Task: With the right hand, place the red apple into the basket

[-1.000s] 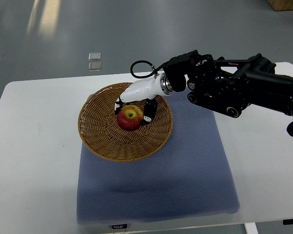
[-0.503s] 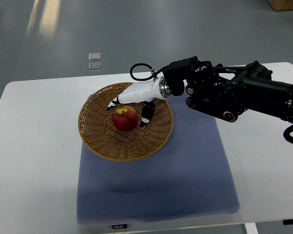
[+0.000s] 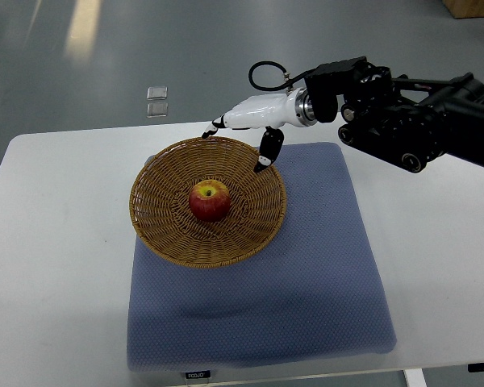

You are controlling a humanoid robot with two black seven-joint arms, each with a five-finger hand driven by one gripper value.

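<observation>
apple (image 3: 210,200) in basket (image 3: 163,234) centre, upright | right hand (image 3: 251,122) over basket's far-right rim, fingers apart, holding nothing | basket on blue mat (image 3: 306,298), white table (image 3: 56,266)

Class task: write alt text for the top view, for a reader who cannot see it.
A red apple sits in a wicker basket on a blue mat. The robot's right hand hovers open above the basket's far rim.
</observation>
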